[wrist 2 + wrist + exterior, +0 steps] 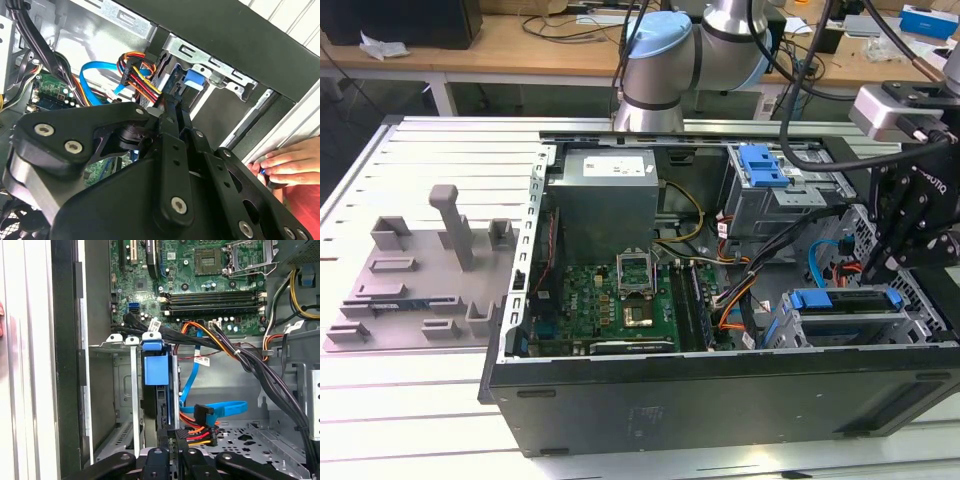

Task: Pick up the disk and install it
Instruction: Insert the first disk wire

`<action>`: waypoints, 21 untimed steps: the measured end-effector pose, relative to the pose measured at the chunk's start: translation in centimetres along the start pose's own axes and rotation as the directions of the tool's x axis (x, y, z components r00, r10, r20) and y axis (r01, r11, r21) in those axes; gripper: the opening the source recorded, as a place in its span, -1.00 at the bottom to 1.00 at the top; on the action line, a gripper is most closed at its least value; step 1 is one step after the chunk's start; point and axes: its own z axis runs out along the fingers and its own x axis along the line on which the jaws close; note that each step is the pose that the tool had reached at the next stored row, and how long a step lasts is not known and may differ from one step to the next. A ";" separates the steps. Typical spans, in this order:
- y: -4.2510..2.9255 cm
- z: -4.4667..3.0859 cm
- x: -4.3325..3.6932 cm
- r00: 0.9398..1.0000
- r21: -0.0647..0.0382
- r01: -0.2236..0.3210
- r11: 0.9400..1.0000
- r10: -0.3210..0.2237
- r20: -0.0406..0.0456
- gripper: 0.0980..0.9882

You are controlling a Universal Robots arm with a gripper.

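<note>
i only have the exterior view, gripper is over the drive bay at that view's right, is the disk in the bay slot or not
Observer: In the first wrist view the disk stands on edge inside the bay slot. Its blue carrier tab is at the end toward the motherboard, and the gripper is at the other end.
Operator: ok, anyone near the case on that side
Observer: Yes. In the second wrist view a person's hand is just outside the case wall, beside the bay.
</note>
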 end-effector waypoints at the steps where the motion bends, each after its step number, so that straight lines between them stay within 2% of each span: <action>1: -0.01 0.02 0.02 1.000 0.000 0.000 1.000 0.000 0.000 -0.84; 21: -0.06 0.64 0.10 1.000 0.000 0.000 1.000 0.000 0.000 -0.84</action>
